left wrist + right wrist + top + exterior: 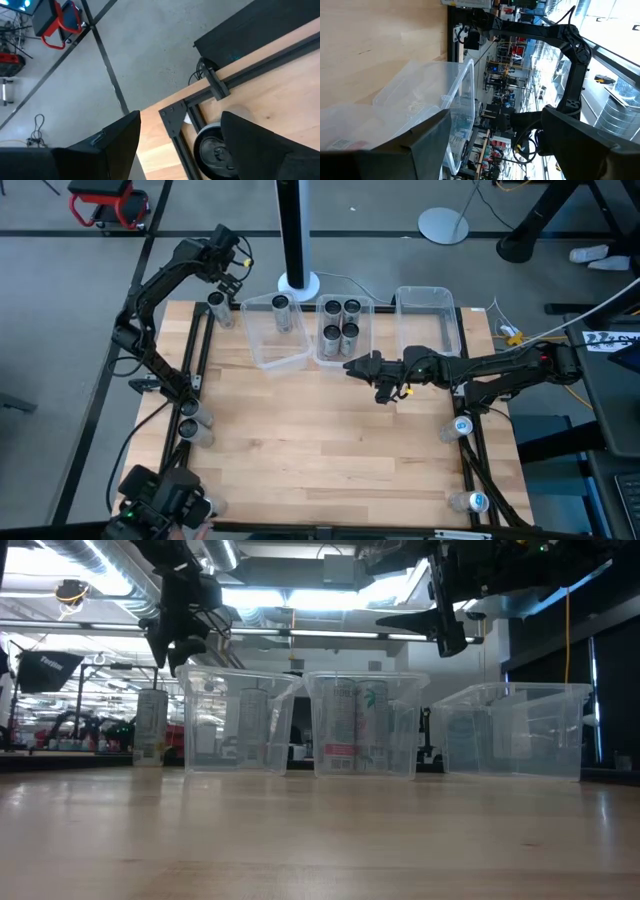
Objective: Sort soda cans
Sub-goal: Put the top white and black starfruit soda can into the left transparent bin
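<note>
A soda can (217, 307) with a dark top (216, 152) stands upright at the table's far left corner, beside the black frame rail. My left gripper (224, 277) hangs open just above it, clear of it in the low view (180, 658). Three clear bins stand along the far edge. The left bin (262, 345) holds one can (281, 305). The middle bin (362, 348) holds several cans (340, 322). The right bin (428, 320) holds none. My right gripper (350, 367) is open and empty, held level above the table in front of the middle bin.
Loose cans stand at the table's left edge (190, 420), near left corner (205, 505) and right edge (461, 427), (476, 501). A black pole on a white base (297, 278) rises behind the bins. Bare wood (320, 440) lies between the arms.
</note>
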